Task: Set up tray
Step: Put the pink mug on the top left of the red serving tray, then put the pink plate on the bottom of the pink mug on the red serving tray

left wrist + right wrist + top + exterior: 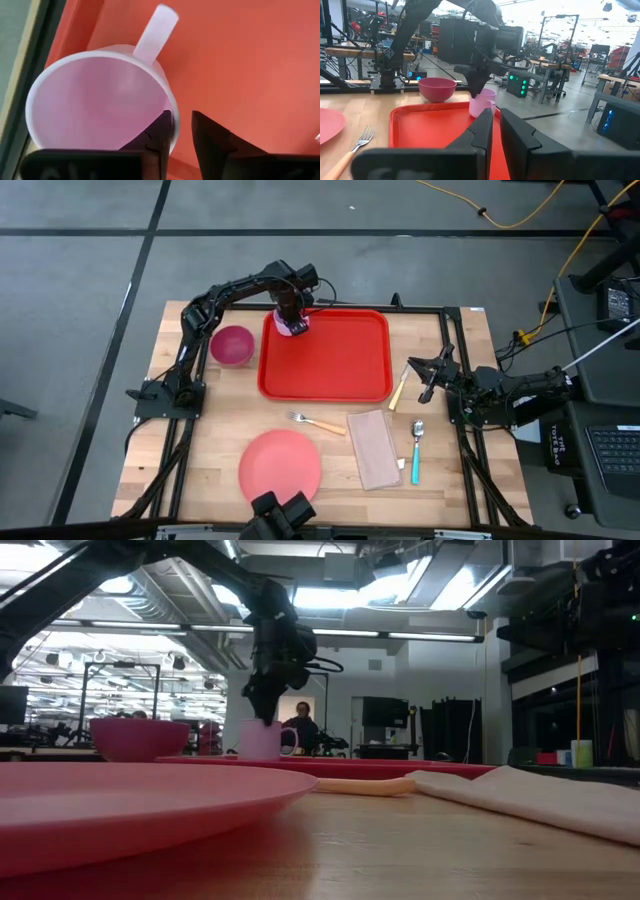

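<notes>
The big bright red plastic tray with a raised rim lies flat on the far middle of the wooden desk. A small pale pink plastic cup with a handle stands upright in its far left corner, close to the rim. That looks like a good spot, because it leaves room for the other things.

The left gripper is right above the cup. One finger is inside the cup and one is outside, around the cup wall. The fingers are a little apart, so it looks like they are letting the cup go.

Just left of the tray sits a round dark pink bowl. Nearer the front lie a fork, a round salmon-pink plate, a tan cloth napkin and a spoon with a teal handle. They are not on the tray yet.

The right gripper waits beside the tray's right edge, holding nothing. Its fingers are almost closed.
</notes>
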Tool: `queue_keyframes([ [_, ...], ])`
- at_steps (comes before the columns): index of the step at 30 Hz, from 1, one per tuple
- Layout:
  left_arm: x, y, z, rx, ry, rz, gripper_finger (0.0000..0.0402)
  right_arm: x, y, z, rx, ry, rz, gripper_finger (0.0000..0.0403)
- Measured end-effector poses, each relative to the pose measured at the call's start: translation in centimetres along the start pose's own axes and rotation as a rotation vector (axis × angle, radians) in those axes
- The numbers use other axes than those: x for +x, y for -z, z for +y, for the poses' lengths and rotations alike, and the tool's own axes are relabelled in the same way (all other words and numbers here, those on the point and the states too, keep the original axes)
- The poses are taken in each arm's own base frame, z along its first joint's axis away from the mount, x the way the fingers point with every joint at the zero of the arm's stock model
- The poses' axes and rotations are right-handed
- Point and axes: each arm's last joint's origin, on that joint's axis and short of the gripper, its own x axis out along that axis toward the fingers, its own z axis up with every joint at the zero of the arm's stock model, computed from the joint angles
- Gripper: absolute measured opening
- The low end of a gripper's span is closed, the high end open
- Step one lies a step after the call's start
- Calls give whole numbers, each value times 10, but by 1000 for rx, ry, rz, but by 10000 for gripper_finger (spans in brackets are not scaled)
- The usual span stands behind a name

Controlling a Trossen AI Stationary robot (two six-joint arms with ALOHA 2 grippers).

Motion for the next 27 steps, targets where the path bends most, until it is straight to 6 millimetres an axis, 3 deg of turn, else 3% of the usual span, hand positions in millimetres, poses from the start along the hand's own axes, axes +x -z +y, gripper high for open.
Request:
queue_keyframes([
  [17,-1,1,0,49,-12,5,125,0,0,0,25,0,0,42],
  [27,-23,0,-1,88,-35,-2,137,0,0,0,25,0,1,42],
])
